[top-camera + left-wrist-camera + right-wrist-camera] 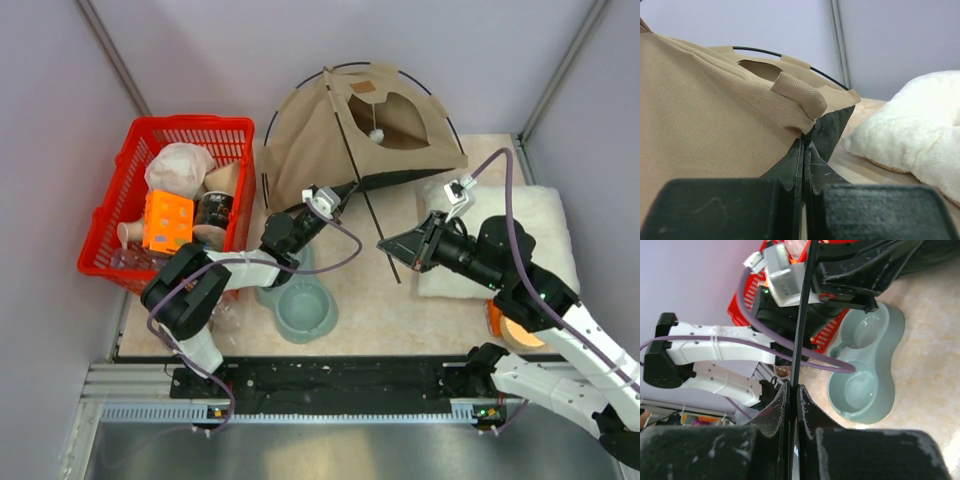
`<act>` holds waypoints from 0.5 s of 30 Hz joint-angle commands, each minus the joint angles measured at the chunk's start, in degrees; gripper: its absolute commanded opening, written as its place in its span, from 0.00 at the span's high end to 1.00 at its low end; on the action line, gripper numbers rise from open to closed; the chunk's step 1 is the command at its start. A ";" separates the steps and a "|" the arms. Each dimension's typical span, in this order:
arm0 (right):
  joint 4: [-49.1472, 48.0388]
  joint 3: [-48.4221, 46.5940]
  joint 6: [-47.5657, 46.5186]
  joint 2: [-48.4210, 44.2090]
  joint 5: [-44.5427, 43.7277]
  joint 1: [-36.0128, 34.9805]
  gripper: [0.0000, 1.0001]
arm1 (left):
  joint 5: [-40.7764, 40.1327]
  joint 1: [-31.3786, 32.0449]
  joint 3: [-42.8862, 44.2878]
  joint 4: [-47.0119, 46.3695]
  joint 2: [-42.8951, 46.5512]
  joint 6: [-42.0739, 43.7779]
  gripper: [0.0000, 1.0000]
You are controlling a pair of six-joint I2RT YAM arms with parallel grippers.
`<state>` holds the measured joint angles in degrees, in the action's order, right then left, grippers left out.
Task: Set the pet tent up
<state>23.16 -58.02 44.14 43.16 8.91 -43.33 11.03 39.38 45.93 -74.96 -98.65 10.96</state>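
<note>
I see my left gripper [804, 142] pinched tight, left arm [232, 270] stretched out behind its jaws; my right gripper [792, 388] is likewise clamped, right arm [530, 290] folded back behind the jaws

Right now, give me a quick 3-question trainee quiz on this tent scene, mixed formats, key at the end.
1. True or false: the right gripper is shut on a thin dark pole.
2. Which lies partly under the right arm? A red basket; B fluffy cushion; C double bowl.
3. Fill in: the left gripper is pinched shut on a fabric edge of the ____.
Key: 1 true; 2 B; 3 tent.
</note>
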 commanded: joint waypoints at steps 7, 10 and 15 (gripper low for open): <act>-16.12 5.02 -0.90 6.58 -4.87 0.09 1.00 | 9.45 -0.35 -5.14 -0.01 6.36 -7.00 1.00; -18.40 5.20 -0.81 9.22 -5.13 0.00 1.00 | 9.36 -0.35 -7.08 0.34 7.42 -8.50 1.00; -19.90 4.84 -0.55 12.12 -7.06 0.00 1.00 | 10.15 -0.44 -10.42 1.57 9.35 -10.61 1.00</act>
<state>10.15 -52.80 44.10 54.11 6.85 -43.40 16.69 38.30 38.11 -72.79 -92.84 4.23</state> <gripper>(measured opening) 0.023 0.012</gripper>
